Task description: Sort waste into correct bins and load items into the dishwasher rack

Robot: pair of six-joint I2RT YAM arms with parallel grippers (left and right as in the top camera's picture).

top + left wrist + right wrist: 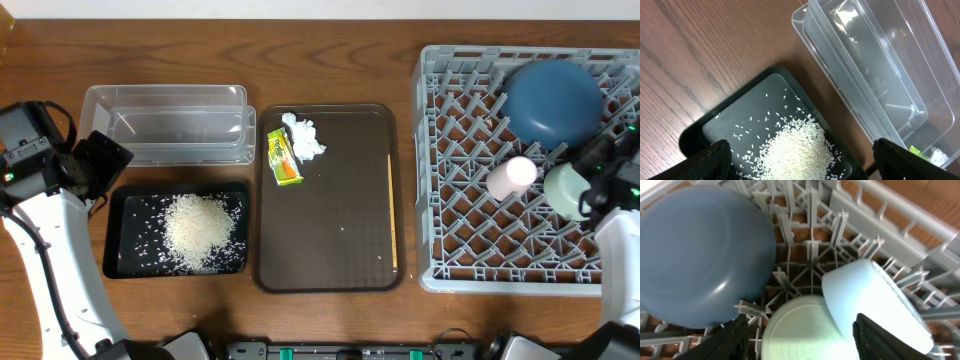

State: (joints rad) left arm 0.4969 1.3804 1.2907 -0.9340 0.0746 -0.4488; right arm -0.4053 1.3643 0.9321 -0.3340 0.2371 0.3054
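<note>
Raise the right claw [804,339], jaws apart above the small light-blue bowl [875,300] tilted beside the mint-green bowl [795,330] in the dishwasher rack [812,245] at the right edge of the surface [330,50], straight up without touching either.

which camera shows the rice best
The overhead view: the whole rice heap lies in the black tray, stray grains included. The left wrist view is closer but cuts it off at the bottom edge. The right wrist view shows none of it.
</note>
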